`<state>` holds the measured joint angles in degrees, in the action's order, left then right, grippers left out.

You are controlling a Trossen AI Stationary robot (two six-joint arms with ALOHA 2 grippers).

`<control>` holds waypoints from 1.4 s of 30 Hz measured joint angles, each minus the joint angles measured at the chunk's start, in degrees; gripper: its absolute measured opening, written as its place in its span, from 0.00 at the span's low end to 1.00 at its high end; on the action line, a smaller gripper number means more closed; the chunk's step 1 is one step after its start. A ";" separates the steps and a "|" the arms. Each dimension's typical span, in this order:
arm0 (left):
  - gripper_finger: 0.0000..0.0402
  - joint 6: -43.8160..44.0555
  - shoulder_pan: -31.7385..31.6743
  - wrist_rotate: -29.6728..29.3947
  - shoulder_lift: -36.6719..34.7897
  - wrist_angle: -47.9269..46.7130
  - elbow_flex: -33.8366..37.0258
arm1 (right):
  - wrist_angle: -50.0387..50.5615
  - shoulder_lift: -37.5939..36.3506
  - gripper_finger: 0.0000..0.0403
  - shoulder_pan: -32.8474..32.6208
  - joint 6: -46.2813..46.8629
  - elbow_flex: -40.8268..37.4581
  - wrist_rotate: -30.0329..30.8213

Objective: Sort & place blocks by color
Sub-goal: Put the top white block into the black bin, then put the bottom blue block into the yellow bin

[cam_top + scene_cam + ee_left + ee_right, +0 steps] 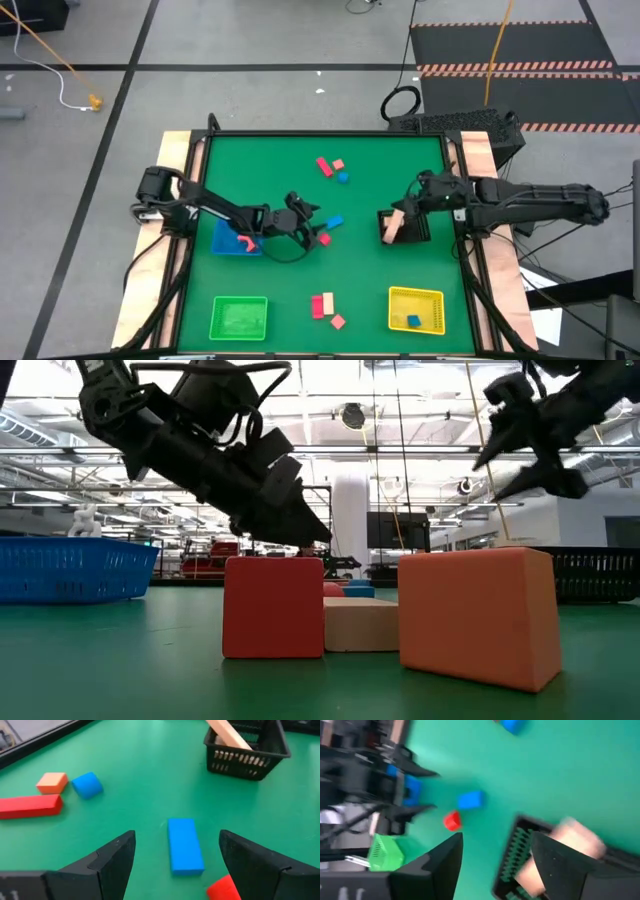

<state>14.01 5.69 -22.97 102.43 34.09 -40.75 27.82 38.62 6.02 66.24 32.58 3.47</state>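
Observation:
My left gripper [312,215] [176,836] is open, low over the table's middle, its fingers standing either side of a blue bar [185,845] [333,222] lying flat, not touching it. A red block [222,887] [324,239] lies just beside the bar. My right gripper [408,203] [496,837] is open and raised over the black tray [410,232] [512,857]. A tan bar [393,225] [227,732] stands slanted in that tray, its upper end above the rim. A red piece [243,241] lies in the blue tray [228,243].
Toward the far edge lie a red bar [324,166], a salmon cube [338,164] and a blue block [343,177]. Near the front edge sit a red block [318,306], a tan block [328,302] and a salmon block [338,321]. The green tray [238,317] and the yellow tray [415,300] holding a blue block [413,321] flank them.

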 joint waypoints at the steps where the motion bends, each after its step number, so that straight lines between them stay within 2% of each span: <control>1: 0.71 -0.32 0.00 0.24 0.67 1.08 -0.02 | -1.66 -0.03 0.57 0.48 -1.33 0.00 0.06; 13: 0.70 -3.29 -0.17 0.53 9.02 9.65 -0.03 | -17.01 -0.03 0.58 4.67 -15.47 0.00 1.32; 22: 0.70 -5.95 -1.09 0.68 14.20 11.10 -1.50 | -17.41 -0.01 0.58 5.31 -16.42 0.00 1.26; 27: 0.70 -5.78 -1.07 3.27 15.72 10.86 -3.60 | -17.30 0.15 0.58 5.40 -16.42 0.00 1.24; 33: 0.70 -6.40 -1.57 0.67 15.83 10.15 -4.48 | -17.27 0.76 0.58 5.55 -16.59 0.00 1.08; 37: 0.64 -5.68 -2.31 0.74 15.72 7.94 -4.66 | -17.27 1.09 0.58 5.53 -16.60 0.01 1.00; 42: 0.48 -4.65 -2.56 2.16 15.59 5.69 -4.72 | -17.25 1.93 0.58 5.53 -17.40 0.02 1.00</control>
<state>9.36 3.14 -20.81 118.02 39.77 -45.47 10.57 40.55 11.55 48.84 32.60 4.47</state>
